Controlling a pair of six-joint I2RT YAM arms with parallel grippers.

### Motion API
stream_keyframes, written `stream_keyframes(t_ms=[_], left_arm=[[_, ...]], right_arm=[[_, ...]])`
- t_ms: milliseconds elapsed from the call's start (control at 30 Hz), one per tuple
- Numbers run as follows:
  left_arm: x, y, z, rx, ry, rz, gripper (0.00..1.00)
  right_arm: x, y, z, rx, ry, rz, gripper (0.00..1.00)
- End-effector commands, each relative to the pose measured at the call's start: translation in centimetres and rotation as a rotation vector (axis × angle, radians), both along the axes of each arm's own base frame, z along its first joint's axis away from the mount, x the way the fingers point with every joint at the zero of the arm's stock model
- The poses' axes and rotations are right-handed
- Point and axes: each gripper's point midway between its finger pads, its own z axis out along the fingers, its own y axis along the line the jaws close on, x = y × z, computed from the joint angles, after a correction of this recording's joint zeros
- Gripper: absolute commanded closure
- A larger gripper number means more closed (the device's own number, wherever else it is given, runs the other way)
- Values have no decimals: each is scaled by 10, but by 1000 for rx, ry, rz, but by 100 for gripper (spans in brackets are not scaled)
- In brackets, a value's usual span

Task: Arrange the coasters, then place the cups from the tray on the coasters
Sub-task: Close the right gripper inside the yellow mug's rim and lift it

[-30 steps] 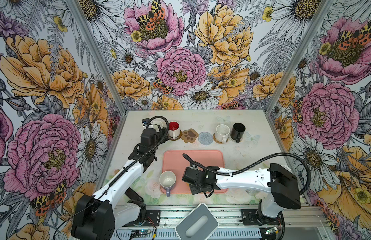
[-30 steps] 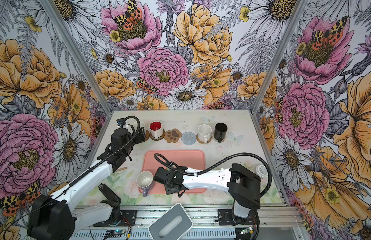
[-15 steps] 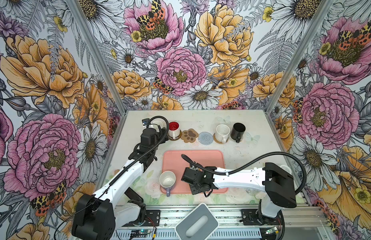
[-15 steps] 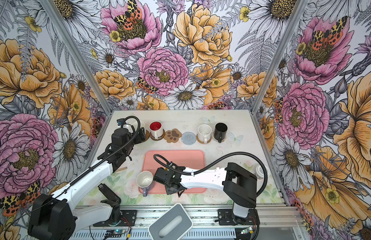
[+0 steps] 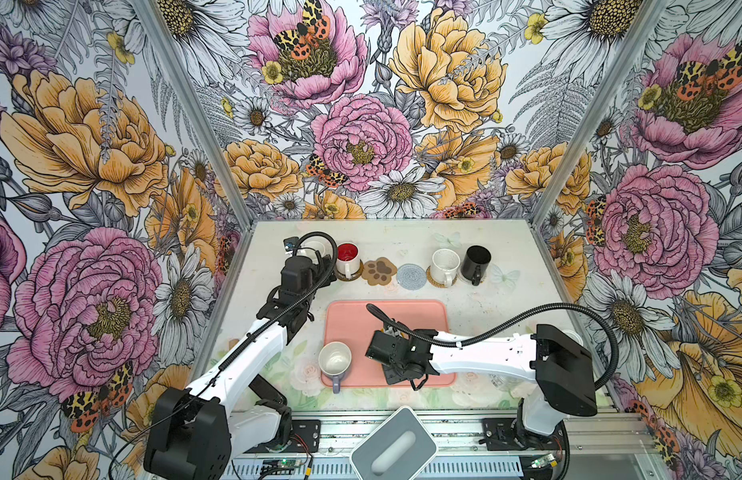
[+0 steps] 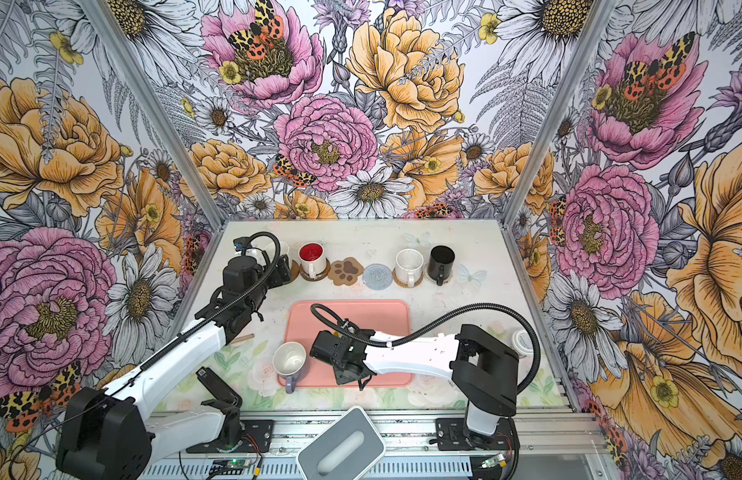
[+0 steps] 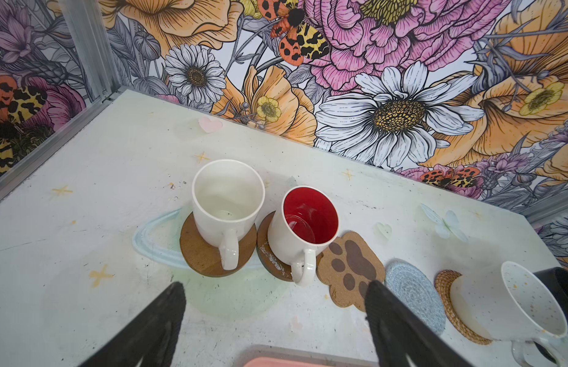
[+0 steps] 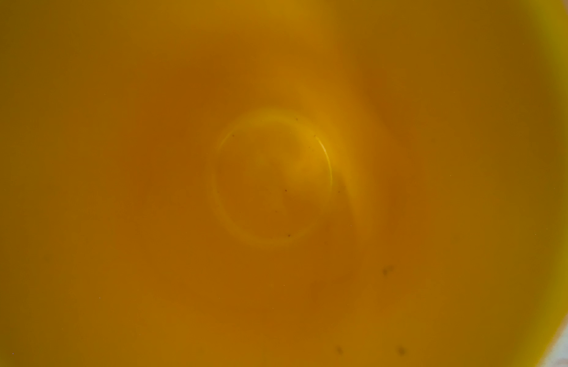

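Four cups (image 7: 228, 203) sit on far coasters (image 7: 203, 254); two lie bare. Your left gripper (image 7: 274, 286) gapes empty; your right gripper (image 5: 398, 370) (seemingly at the tray's (image 5: 386, 316) yellow mug (image 8: 273, 178)) is hidden, grip unclear. The lavender mug (image 5: 335, 360) waits near-left.

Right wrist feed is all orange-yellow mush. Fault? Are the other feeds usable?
Right wrist: probably no fault. The lens looks into the yellow cup from too close, so all is blurred and only its base ring shows faintly. Left wrist: sharp on the plain white cup, with wide-lens stretch toward the edges. Both top views: evenly lit, crisp, no glare.
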Motion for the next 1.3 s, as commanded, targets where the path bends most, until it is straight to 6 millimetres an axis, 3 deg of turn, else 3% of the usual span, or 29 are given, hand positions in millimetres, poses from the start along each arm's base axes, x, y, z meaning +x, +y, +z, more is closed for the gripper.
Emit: stream_keyframes(t_ms=[0, 300, 500, 1100, 1267], left_arm=[[1, 1, -2, -13, 1, -2, 10], [3, 2, -6, -8, 11, 0, 10], [4, 2, -8, -6, 18, 3, 10], [7, 0, -9, -15, 19, -5, 10], [7, 0, -9, -15, 19, -6, 10]], right_arm=[[17, -3, 25, 35, -102, -17, 100], [38, -8, 43, 36, -179, -28, 100], [45, -12, 45, 26, -198, -36, 100], [34, -14, 2, -52, -112, -57, 100], [32, -13, -5, -64, -102, -57, 87]])
